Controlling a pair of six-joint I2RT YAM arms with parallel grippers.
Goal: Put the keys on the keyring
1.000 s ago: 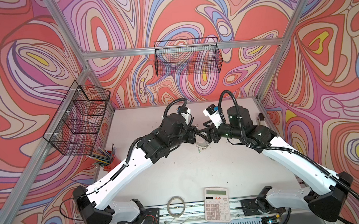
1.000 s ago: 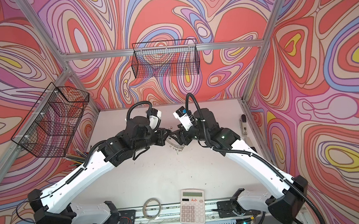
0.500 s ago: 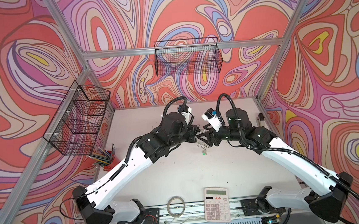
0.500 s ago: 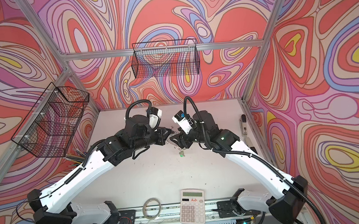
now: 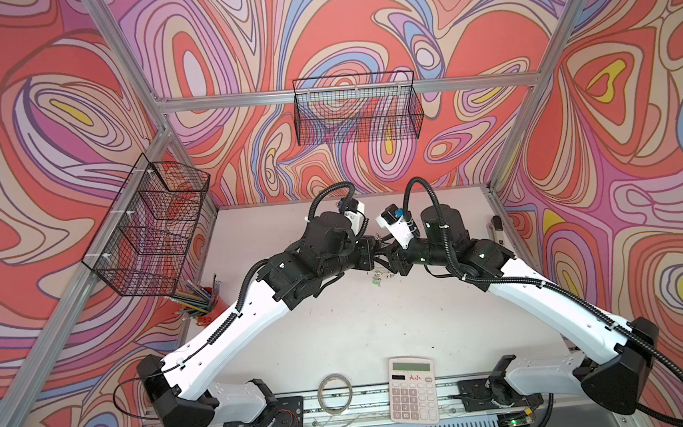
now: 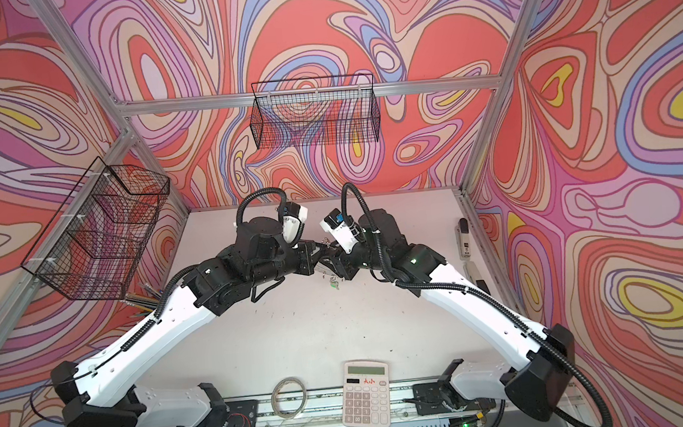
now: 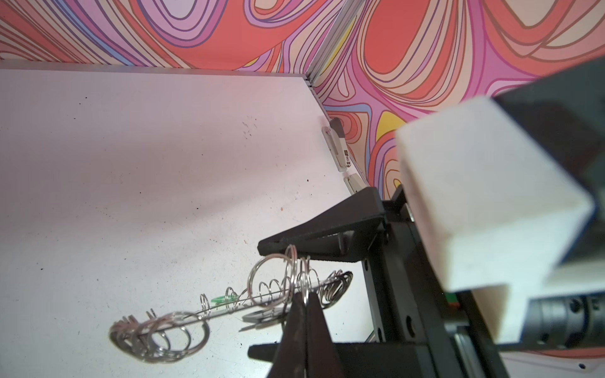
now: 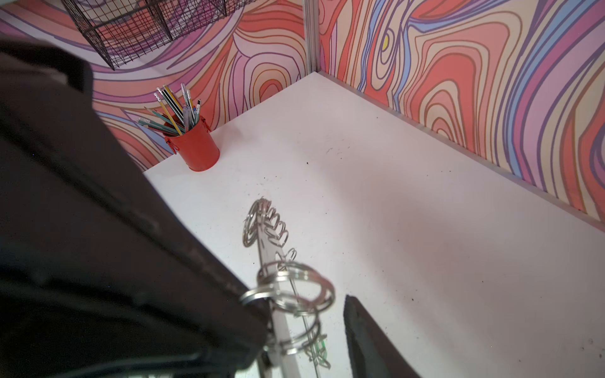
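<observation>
Presently, the keyring (image 7: 229, 306) is held clear of the desk (image 7: 131, 163) by the left gripper (image 7: 305, 306), whose jaws are pressed together on 1 wire loop at its rim. The right gripper (image 5: 387, 257) is found tip to tip with it over mid-desk. Its jaws are seen spread, 1 on either side of the keyring, with nothing pinched.

The disc is seen edge-on in both wrist views, so no true long axis can be given. Its edge line is judged to run roughly from 10 to 4 o'clock in the top views.

1 key with a green tag (image 5: 375, 280) is seen in both top views just at 6 o'clock of the 2 sets of jaws, lower than the keyring. Whether it hangs from a loop or lies on the desk cannot be told, and its pointing and long axis are too small to be read. The black-tagged key is not made out.

The coming move is judged to fall to the right arm, since only its jaws are free and the key lies about equally near both arms.
</observation>
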